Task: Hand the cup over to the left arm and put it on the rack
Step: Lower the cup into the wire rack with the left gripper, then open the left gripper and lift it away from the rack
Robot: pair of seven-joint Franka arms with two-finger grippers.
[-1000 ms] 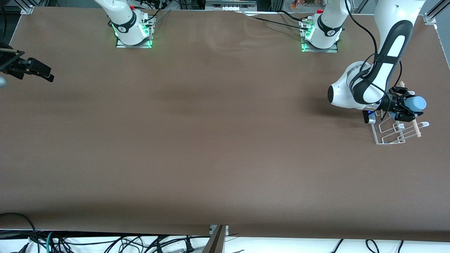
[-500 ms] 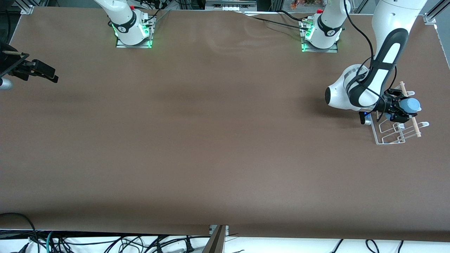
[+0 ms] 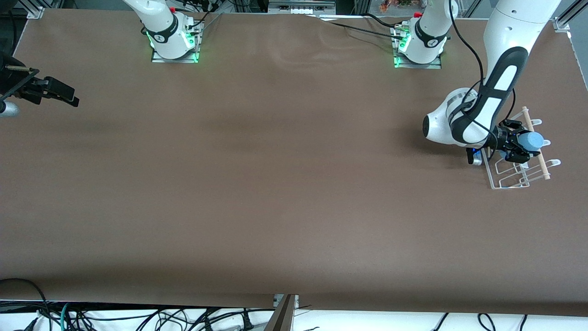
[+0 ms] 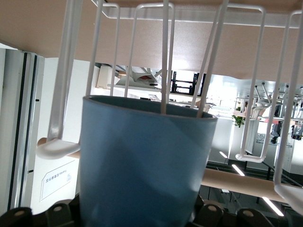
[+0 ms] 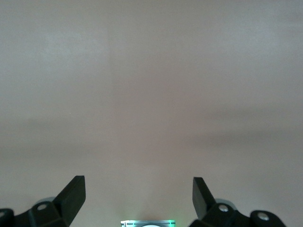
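cup [image 3: 533,140] clamped in left claw [image 3: 518,143], over rack [image 3: 519,172].

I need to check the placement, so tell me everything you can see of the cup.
The cup is a small light blue tumbler, smooth, handleless, slightly tapered, plastic by its look. It is held upside down in the left claw, which is shut on it, over the white wire rack at the left arm's end of the table. In the left wrist view its open rim meets the rack's upright wire loops; whether it rests on them is unclear.
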